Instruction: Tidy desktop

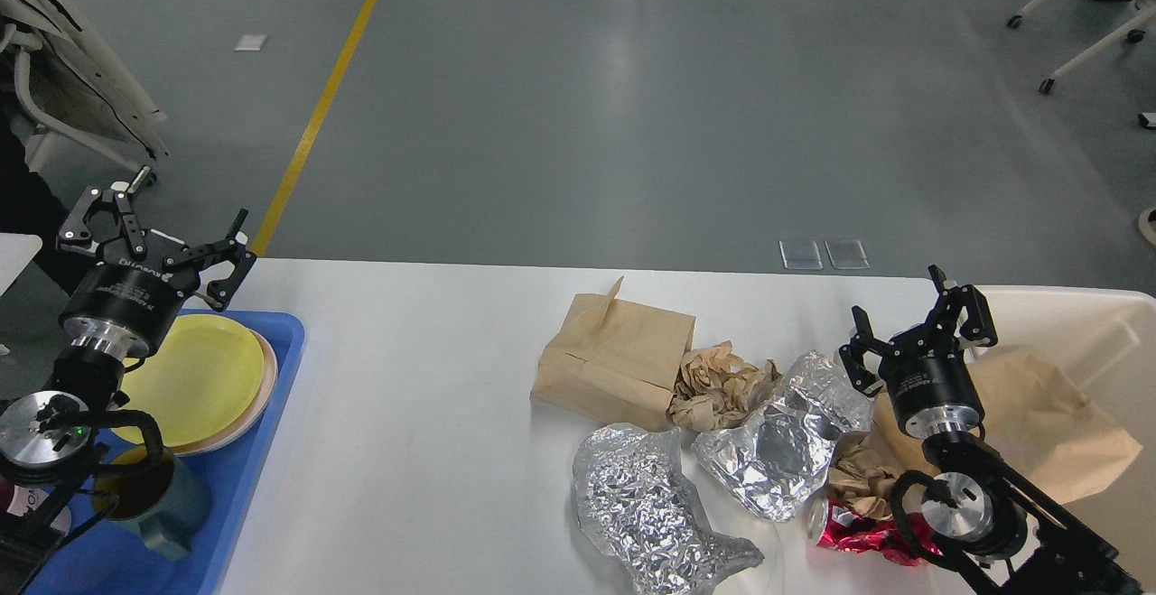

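The white desktop (pixel 424 378) carries a pile of litter right of centre: a flat brown paper bag (pixel 612 362), a crumpled brown paper ball (pixel 718 385), two sheets of crinkled foil (pixel 646 509) (pixel 786 437) and a crushed red can (pixel 858 532). My right gripper (pixel 914 320) hovers open and empty above the right end of the pile. My left gripper (pixel 153 234) is raised over the table's far left corner, open and empty.
A blue tray (pixel 262 450) at the left edge holds a yellow plate (pixel 203 378) on a paler plate, a dark teal mug (pixel 167 500) and a pink cup, partly hidden by my left arm. A cream bin (pixel 1079 324) at the right holds a brown bag (pixel 1048 423).
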